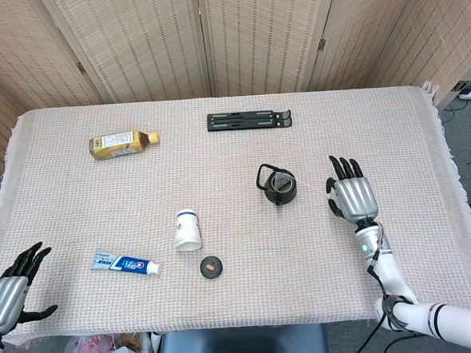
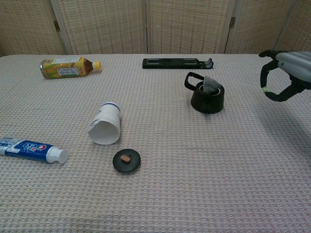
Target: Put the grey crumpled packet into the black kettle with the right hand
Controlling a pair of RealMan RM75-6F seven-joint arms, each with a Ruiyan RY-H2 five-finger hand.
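Observation:
The black kettle (image 1: 279, 186) (image 2: 207, 97) stands upright near the middle of the table, handle to the left. The grey crumpled packet (image 2: 211, 85) sits in its mouth, partly poking above the rim; in the head view the packet (image 1: 281, 181) shows as a pale patch inside. My right hand (image 1: 351, 195) (image 2: 284, 77) hovers to the kettle's right, well apart from it, thumb and finger pinching the packet's small tag. My left hand (image 1: 10, 291) hovers at the table's near left corner, fingers apart and empty; the chest view does not show it.
A yellow drink bottle (image 1: 123, 142) lies at the back left. A black flat stand (image 1: 249, 120) lies behind the kettle. A white cup (image 1: 187, 230) lies on its side near a toothpaste tube (image 1: 126, 264) and a small black lid (image 1: 211, 267).

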